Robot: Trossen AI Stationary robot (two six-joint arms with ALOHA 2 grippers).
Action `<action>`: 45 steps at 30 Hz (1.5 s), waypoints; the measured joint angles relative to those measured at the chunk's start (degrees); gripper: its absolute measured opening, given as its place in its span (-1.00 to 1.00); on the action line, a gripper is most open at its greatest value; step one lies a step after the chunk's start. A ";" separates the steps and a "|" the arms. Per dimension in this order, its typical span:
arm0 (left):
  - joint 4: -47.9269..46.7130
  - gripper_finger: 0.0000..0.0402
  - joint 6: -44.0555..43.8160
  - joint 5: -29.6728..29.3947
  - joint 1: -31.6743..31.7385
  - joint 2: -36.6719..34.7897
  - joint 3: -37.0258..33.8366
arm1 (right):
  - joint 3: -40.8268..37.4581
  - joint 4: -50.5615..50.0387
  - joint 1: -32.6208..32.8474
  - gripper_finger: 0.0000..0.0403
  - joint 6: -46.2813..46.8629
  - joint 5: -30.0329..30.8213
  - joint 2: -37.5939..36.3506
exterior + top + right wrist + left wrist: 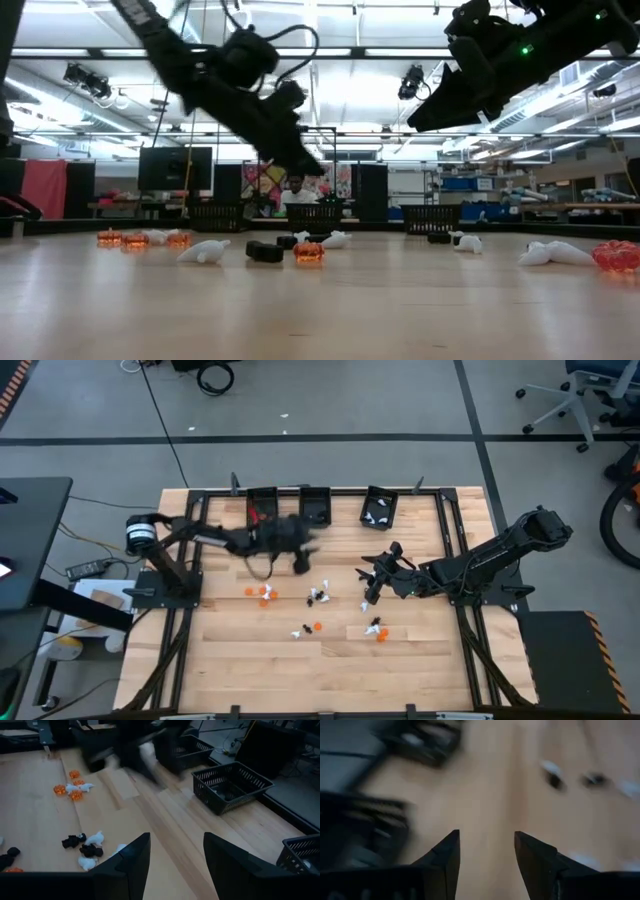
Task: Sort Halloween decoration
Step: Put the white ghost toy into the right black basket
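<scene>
my left gripper [300,560] open, empty, near far bins [315,503], right gripper [372,588] open over mid-table trinkets [318,596]

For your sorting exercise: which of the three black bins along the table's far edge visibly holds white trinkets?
The rightmost bin, standing apart from the other two, shows white pieces inside.
</scene>
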 joint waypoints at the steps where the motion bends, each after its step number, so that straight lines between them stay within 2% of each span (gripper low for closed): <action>1: 0.19 -0.17 -1.30 0.05 -1.47 -0.26 -1.55 | 0.01 0.00 0.01 -0.06 0.10 -0.26 0.00; 11: 15.40 -0.17 -10.24 -1.22 -15.81 -0.48 -12.96 | 0.01 0.32 0.31 -0.06 0.11 -1.02 0.00; 18: 16.62 -0.17 -10.44 -1.49 -24.95 -0.33 -14.02 | 0.00 0.31 0.28 -0.06 0.04 -0.97 0.00; 23: 17.68 -0.17 -12.59 -1.62 -30.45 2.74 -14.04 | 0.00 0.34 0.28 -0.06 0.11 -0.97 0.00; 26: 20.95 -0.17 -14.05 -4.73 -33.99 6.55 -14.02 | 0.00 0.80 0.28 -0.06 0.06 -0.98 0.00; 29: 27.02 -0.17 -14.29 -10.70 -37.15 10.48 -14.02 | 0.00 0.80 0.28 -0.06 0.06 -0.96 0.00; 33: 31.74 -0.17 -14.24 -16.25 -39.58 14.41 -13.98 | 0.01 0.90 0.28 -0.06 0.09 -0.96 0.00; 39: 35.85 -0.17 -17.37 -16.81 -40.17 18.27 -13.95 | -0.01 1.23 0.28 -0.06 -0.01 -0.96 0.00; 45: 35.06 -0.17 -19.01 -18.29 -40.62 19.20 -13.79 | -0.01 1.44 0.28 -0.06 -0.07 -0.96 0.00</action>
